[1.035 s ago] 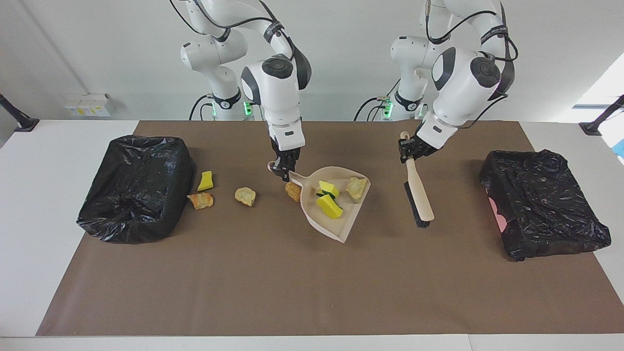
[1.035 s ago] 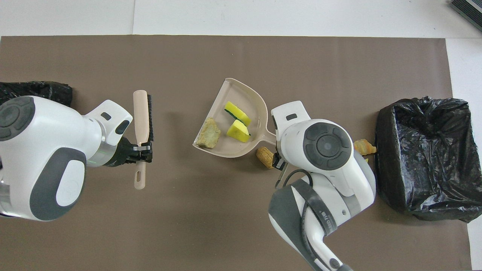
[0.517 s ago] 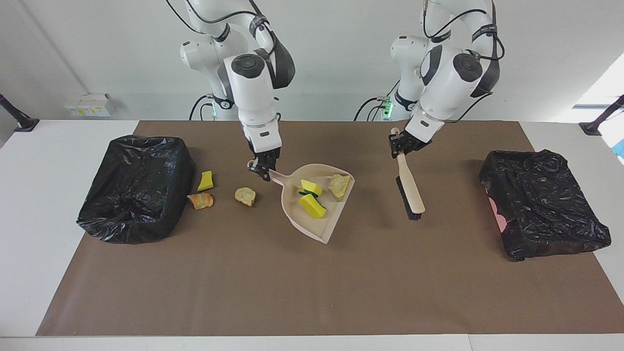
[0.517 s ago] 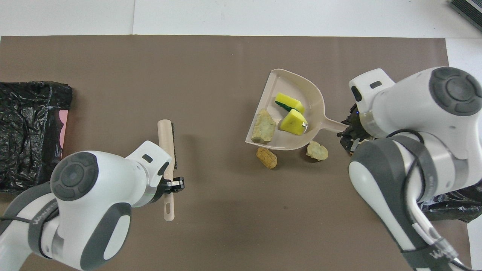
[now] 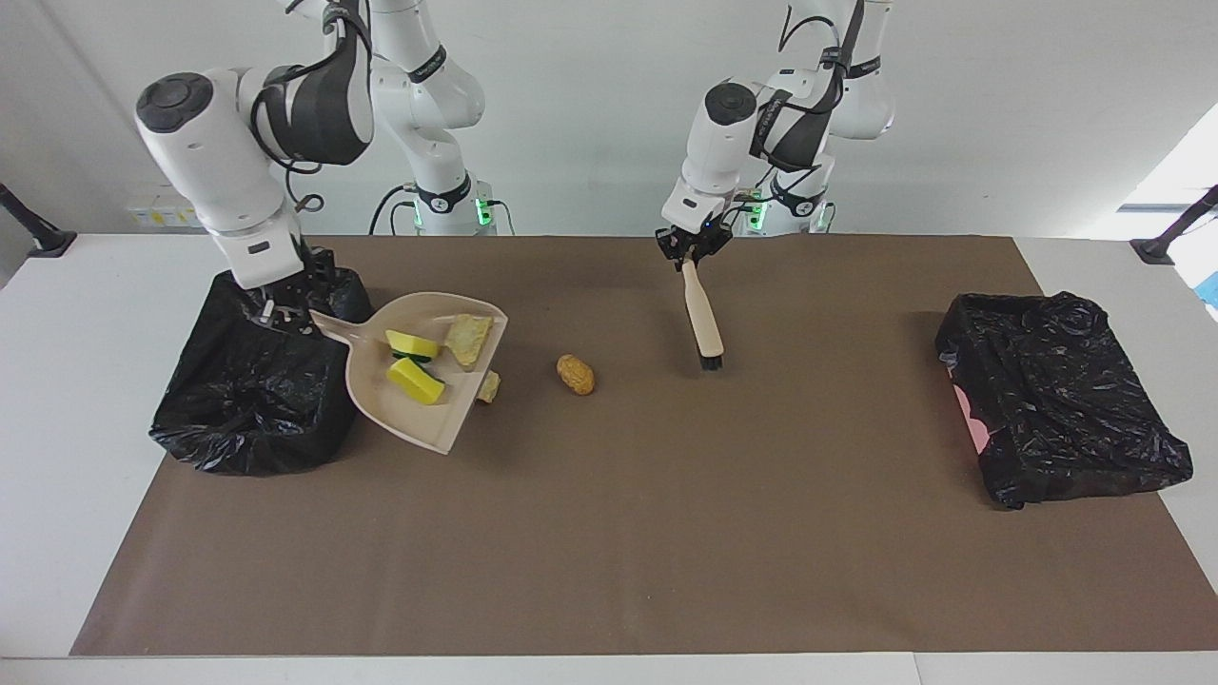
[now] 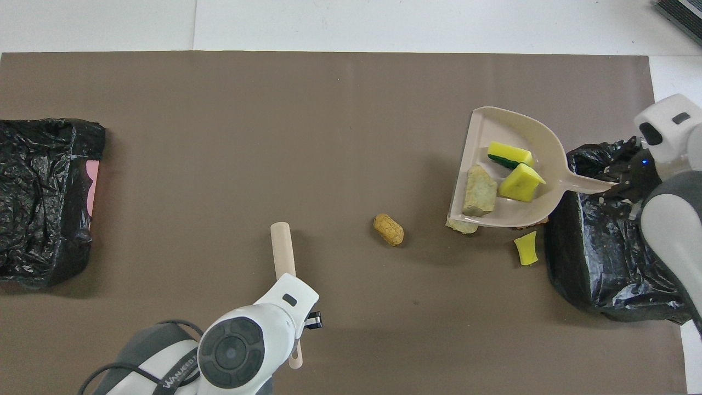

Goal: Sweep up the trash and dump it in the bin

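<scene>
Open brown mat [image 5: 666,533] mid-table, lone tan lump [image 5: 576,374] there, raised dustpan [image 5: 428,381] fronting the bin [image 5: 247,419]

We see the beige plastic dustpan [image 6: 535,204] carrying three trash lumps [image 6: 520,182], its handle over the black-bagged bin [image 6: 603,263].

Lettering reads on one thing only: the grey band of the left white robot arm [image 6: 164,365], bottom edge of the overhead view. White capitals, "WANWEED" or close to it; the last letters run off toward the edge and are uncertain.

The grey bands on both arms in the facing view carry small white marks too fine to make out.

A small white box with yellow stickers [image 5: 162,211] sits at the wall, toward the right arm's end; its print cannot be read.
</scene>
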Tool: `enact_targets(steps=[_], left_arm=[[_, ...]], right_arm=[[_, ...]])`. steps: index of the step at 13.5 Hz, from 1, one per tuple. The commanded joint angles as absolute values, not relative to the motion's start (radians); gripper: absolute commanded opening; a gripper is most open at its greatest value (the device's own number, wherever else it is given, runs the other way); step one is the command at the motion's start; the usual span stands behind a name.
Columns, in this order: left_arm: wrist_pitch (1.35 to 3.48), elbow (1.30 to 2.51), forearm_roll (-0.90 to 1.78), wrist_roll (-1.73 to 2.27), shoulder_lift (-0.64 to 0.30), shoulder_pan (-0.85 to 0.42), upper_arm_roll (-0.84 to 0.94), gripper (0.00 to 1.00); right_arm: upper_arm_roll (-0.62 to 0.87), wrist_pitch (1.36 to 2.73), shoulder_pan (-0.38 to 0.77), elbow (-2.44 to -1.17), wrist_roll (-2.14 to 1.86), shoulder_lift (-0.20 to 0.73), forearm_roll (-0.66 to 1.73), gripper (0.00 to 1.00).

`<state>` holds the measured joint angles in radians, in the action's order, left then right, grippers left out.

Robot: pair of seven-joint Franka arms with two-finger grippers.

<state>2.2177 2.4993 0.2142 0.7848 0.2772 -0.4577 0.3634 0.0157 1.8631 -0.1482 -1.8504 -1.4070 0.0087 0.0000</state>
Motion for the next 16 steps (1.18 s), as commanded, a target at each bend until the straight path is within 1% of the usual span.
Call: enact_targets(steps=[1,2,4,9,11,14,16], left_arm=[[2.340,2.620,0.193,0.877,0.337,-0.547,0.356,0.00],[2.394,2.652,0.195,0.900,0.333,-0.573,0.356,0.00],[2.433,2.671,0.221,0.905,0.321,-0.591,0.357,0.00],[2.433,2.661,0.268,0.885,0.302,-0.594,0.359,0.00],[2.431,2.658,0.311,0.882,0.302,-0.641,0.357,0.00],[2.433,2.649,0.369,0.833,0.302,-0.673,0.357,0.00],[2.424,2.649,0.403,0.754,0.302,-0.673,0.356,0.00]], right_arm=[[0.029,1.861,-0.219,-1.848,-1.512,-0.005,-0.040,0.00],[0.029,1.862,-0.236,-1.848,-1.528,-0.005,-0.055,0.00],[0.029,1.862,-0.271,-1.848,-1.535,-0.005,-0.061,0.00],[0.028,1.861,-0.279,-1.848,-1.545,-0.005,-0.061,0.00],[0.029,1.861,-0.294,-1.845,-1.548,-0.005,-0.061,0.00],[0.029,1.861,-0.296,-1.844,-1.560,-0.005,-0.061,0.00],[0.029,1.861,-0.296,-1.842,-1.559,-0.005,-0.061,0.00]])
